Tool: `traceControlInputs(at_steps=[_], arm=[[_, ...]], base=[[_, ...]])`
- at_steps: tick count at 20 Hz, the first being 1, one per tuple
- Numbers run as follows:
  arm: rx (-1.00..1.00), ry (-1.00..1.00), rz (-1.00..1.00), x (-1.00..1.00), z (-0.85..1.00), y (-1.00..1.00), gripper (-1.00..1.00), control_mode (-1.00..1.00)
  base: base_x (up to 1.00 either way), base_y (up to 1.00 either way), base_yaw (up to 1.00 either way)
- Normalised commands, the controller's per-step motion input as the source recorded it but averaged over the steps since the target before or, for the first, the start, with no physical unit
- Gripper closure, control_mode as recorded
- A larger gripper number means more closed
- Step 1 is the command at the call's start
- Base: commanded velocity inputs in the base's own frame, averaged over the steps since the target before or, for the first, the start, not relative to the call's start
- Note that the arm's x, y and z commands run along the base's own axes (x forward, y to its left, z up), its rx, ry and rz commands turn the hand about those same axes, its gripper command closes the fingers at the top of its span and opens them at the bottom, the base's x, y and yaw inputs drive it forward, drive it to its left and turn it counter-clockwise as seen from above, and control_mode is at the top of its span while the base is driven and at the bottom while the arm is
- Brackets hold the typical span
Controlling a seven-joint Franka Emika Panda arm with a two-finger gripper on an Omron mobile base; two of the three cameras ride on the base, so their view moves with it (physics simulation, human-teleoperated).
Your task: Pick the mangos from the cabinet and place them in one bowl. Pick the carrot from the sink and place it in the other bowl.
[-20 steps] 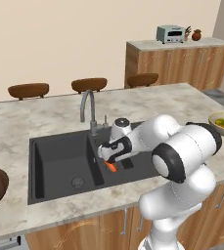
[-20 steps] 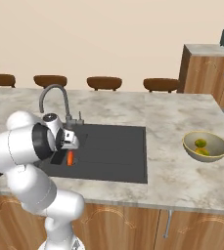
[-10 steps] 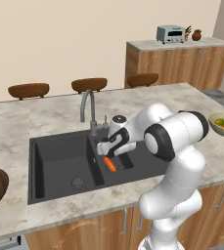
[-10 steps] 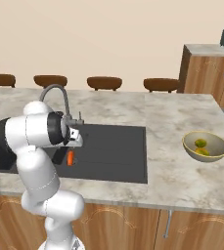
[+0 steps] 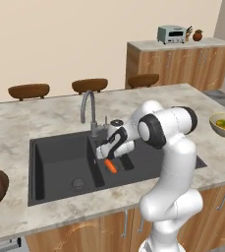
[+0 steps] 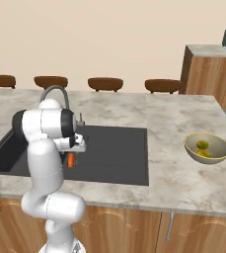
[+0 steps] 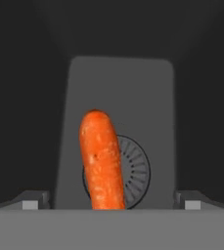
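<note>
Gripper fingers spread wide on either side of the carrot, not pinching it, carrot lying over the drain on the floor of the sink, no readable writing or labels.

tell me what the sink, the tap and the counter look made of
The sink: matte dark grey, perhaps composite or coated metal, no glare. The tap: polished metal, silver with a soft sheen. The counter: stone-like, beige with grey marbled veining, possibly marble or laminate.
</note>
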Motion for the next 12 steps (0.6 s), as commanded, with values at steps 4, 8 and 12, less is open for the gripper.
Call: traceControlInputs(at_steps=[4,8,12], arm=[[0.0,0.0,0.0,0.04,-0.45,0.08,-1.0,-1.0],[0.0,0.0,0.0,0.0,-0.46,0.17,-1.0,-1.0],[0.0,0.0,0.0,0.0,-0.62,0.2,-1.0,-1.0]], base=[[0.0,0.0,0.0],[0.0,0.0,0.0],[0.0,0.0,0.0]])
